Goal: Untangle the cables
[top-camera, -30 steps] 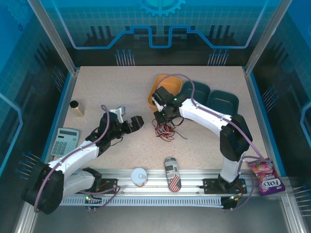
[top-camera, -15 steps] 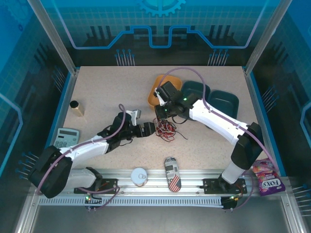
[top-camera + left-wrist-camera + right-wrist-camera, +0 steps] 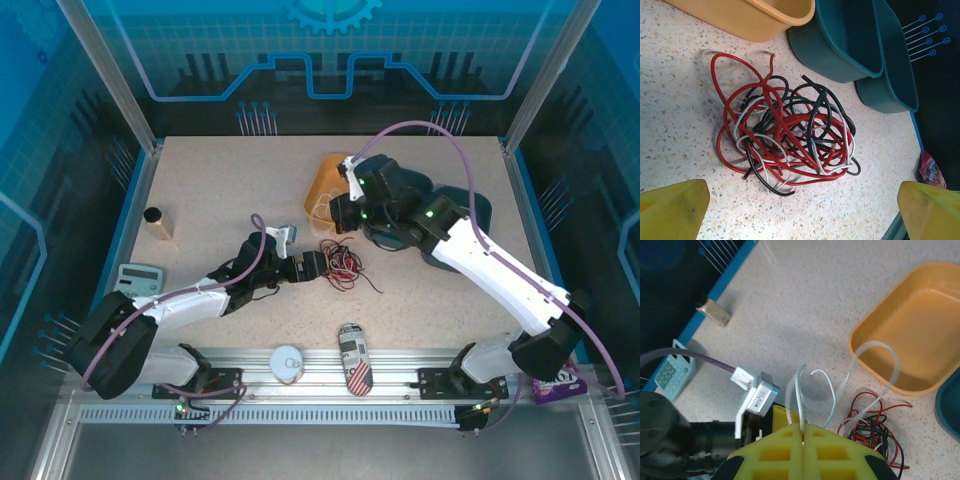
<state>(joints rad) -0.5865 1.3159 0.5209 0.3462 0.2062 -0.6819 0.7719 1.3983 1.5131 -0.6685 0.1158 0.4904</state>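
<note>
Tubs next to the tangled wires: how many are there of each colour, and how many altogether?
Yellow tub: 1
Teal tubs: 2
Total: 3

The cables (image 3: 785, 135) form one loose knot of thin red, black and white wires, lying flat near the middle of the speckled table (image 3: 220, 190). In the left wrist view the red wire (image 3: 722, 145) makes the widest loops, one tall loop reaching out at 11 o'clock, with a pale loop just outside it. The black wire (image 3: 815, 107) curls through the heap's 1 o'clock half and ends in a hook at 6 o'clock. In the top view a black tail trails off towards 4 o'clock. A white strand (image 3: 871, 371) rises clear of the heap in arches, pinched between the closed pads of the right gripper (image 3: 803, 429).
</note>
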